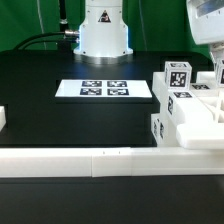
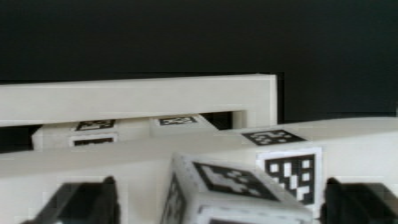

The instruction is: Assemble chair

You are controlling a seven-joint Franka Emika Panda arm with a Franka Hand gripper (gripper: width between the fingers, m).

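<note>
We see the gripper (image 2: 210,205) over the chair parts (image 1: 190,108), clustered at 3 o'clock on the black desk (image 1: 60,120). Fingers (image 2: 80,200) spread, 1 tagged white post (image 2: 249,185) between them, contact unclear. Marker board (image 1: 105,89) lies at 12 o'clock, white border wall (image 1: 90,160) at 6.

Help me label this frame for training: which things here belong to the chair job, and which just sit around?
Job: white tagged chair pieces, clustered at the exterior view's right; gripper, around a tagged piece.
Just there: marker board, border wall, black table.
</note>
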